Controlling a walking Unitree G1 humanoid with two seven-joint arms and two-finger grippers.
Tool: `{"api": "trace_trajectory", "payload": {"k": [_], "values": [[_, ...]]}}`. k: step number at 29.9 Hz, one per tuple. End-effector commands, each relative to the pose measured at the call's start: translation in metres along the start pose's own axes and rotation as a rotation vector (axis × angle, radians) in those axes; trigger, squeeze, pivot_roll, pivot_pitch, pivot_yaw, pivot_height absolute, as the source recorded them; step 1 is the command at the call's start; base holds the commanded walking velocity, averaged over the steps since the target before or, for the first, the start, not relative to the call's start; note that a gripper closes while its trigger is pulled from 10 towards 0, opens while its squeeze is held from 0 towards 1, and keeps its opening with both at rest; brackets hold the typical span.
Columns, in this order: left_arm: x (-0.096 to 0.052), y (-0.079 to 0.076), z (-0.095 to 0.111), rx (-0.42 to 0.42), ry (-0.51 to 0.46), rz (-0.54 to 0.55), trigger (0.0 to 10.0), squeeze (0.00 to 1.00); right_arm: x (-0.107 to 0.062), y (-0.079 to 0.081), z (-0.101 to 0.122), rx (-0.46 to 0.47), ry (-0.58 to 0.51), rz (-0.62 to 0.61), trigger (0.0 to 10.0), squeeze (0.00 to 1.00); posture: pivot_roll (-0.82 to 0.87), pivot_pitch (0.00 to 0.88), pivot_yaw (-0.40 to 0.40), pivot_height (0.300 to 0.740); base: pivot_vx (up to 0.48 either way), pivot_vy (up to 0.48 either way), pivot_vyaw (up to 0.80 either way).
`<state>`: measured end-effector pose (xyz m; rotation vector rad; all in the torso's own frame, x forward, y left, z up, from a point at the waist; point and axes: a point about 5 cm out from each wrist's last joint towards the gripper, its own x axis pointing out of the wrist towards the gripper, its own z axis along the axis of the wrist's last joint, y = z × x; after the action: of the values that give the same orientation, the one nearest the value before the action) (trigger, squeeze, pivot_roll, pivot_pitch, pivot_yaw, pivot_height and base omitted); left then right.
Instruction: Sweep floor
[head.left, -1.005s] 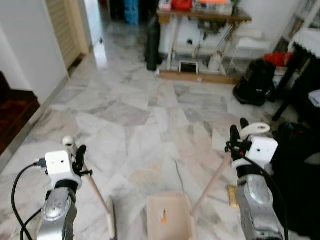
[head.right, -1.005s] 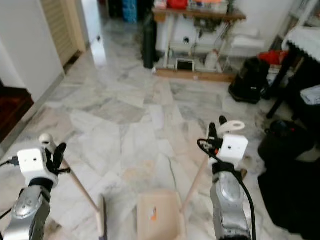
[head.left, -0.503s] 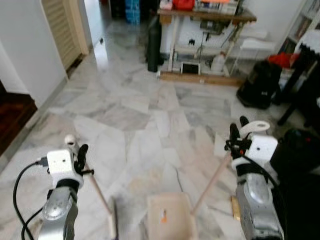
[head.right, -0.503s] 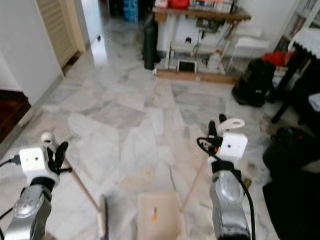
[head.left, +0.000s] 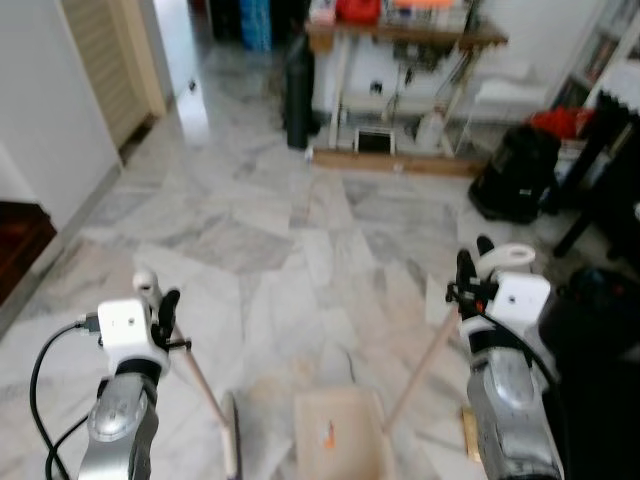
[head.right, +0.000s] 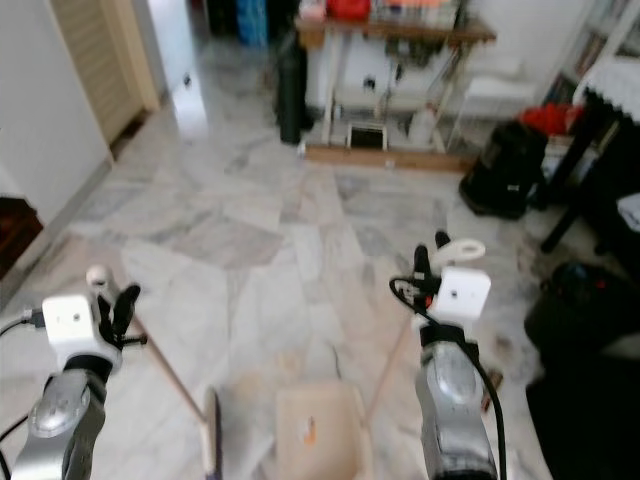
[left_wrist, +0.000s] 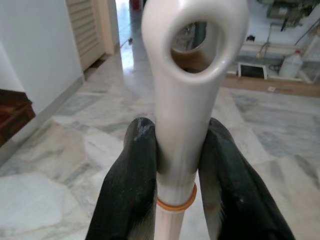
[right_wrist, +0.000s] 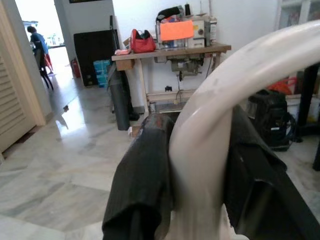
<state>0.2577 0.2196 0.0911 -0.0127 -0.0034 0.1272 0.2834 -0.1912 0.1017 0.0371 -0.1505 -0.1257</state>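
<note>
Your left gripper (left_wrist: 175, 165) is clamped on the broom (head.left: 190, 370) handle just below its white looped end; in the left wrist view both black fingers (left_wrist: 132, 170) press against the white grip, above an orange ring. From the head camera, the handle slopes down and toward the robot's right from that gripper to the brush head, which rests on the floor (head.left: 290, 250) near the bottom edge, just left of the dustpan (head.left: 335, 440).

Your right gripper (right_wrist: 200, 165) is clamped on the dustpan's white curved handle top, one black finger on each side of it in the right wrist view. The pale shaft runs down and toward the robot's left from that gripper to the beige pan, which sits flat on the floor between the two arms, with a small orange mark on it.

The floor is grey-white marble. Ahead stands a wooden table (head.left: 400, 35) with clutter on top and containers under it; a dark upright object (head.left: 297, 90) stands just left of it. A black bag (head.left: 515, 170) lies on the floor to the right, with dark furniture at the right edge. A louvred door (head.left: 95, 60) is on the left wall. In the right wrist view a person (right_wrist: 39, 47) is in the far bright doorway.
</note>
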Motion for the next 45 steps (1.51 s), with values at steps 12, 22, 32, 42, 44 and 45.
{"api": "trace_trajectory", "payload": {"k": [12, 22, 32, 42, 44, 45], "values": [[0.0026, -0.0004, 0.0091, 0.012, -0.033, -0.025, 10.0, 0.0, 0.0032, -0.0025, 0.0111, -0.005, -0.057, -0.018, 10.0, 0.0, 0.0, 0.0, -0.001, 0.74, 0.301, 0.0, 0.0], [0.001, -0.0014, 0.007, 0.01, -0.027, -0.032, 10.0, 0.0, 0.0033, -0.0034, 0.0111, -0.007, -0.059, -0.025, 10.0, 0.0, 0.0, 0.0, 0.001, 0.74, 0.235, 0.0, 0.0], [-0.0003, -0.0036, 0.0073, 0.012, -0.029, -0.047, 10.0, 0.0, 0.0021, -0.0029, 0.0095, 0.007, -0.047, -0.028, 10.0, 0.0, 0.0, 0.0, 0.001, 0.74, 0.0, 0.0, 0.0], [0.0005, -0.0045, 0.0075, 0.014, -0.029, -0.042, 10.0, 0.0, 0.0038, -0.0037, 0.0085, -0.001, -0.031, -0.023, 10.0, 0.0, 0.0, 0.0, -0.004, 0.74, 0.0, 0.0, -0.72], [0.0005, -0.0045, 0.0077, 0.013, -0.03, -0.041, 10.0, 0.0, 0.0039, -0.0038, 0.0083, 0.0, -0.029, -0.023, 10.0, 0.0, 0.0, 0.0, -0.004, 0.74, 0.0, 0.0, -0.8], [0.0001, -0.0045, 0.0076, 0.013, -0.03, -0.042, 10.0, 0.0, 0.0036, -0.0034, 0.008, -0.004, -0.028, -0.019, 10.0, 0.0, 0.0, 0.0, -0.004, 0.74, 0.0, 0.0, -0.8]]}}
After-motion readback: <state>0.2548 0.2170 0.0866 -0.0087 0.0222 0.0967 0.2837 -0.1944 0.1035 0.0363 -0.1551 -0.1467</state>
